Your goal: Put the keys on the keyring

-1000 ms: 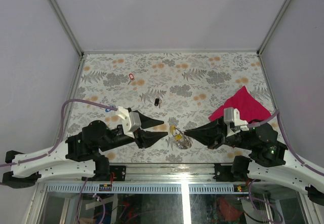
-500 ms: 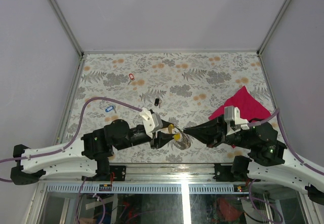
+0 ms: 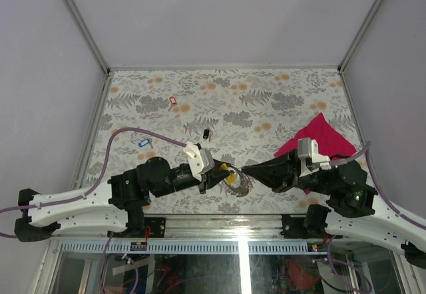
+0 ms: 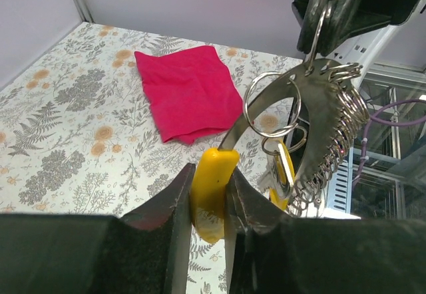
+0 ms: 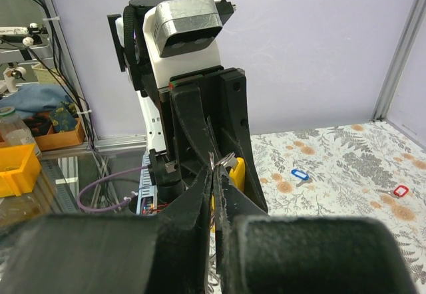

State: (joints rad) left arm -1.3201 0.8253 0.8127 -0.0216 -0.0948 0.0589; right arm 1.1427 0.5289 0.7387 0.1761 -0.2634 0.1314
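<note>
My left gripper (image 3: pixel 218 173) is shut on a yellow end of the keyring (image 4: pixel 212 191), whose curved metal band runs up to my right gripper. My right gripper (image 3: pixel 245 171) is shut on the keyring (image 4: pixel 313 108), a silvery curved loop carrying several small rings, and holds it above the table at the front centre. A second yellow piece (image 4: pixel 285 173) hangs from the ring. In the right wrist view the shut fingertips (image 5: pixel 214 174) pinch thin metal with yellow (image 5: pixel 236 173) just behind. A red key (image 3: pixel 173 100), a black key (image 3: pixel 206 134) and a blue key (image 3: pixel 144 143) lie on the table.
A magenta cloth (image 3: pixel 318 138) lies at the right of the floral table, beside my right arm; it also shows in the left wrist view (image 4: pixel 190 94). The table's metal front rail (image 3: pixel 219 222) runs just below both grippers. Grey walls enclose the sides and back.
My left arm swung right from an open stance to the keyring and shut on its yellow end. My right gripper stayed put, holding the keyring.
</note>
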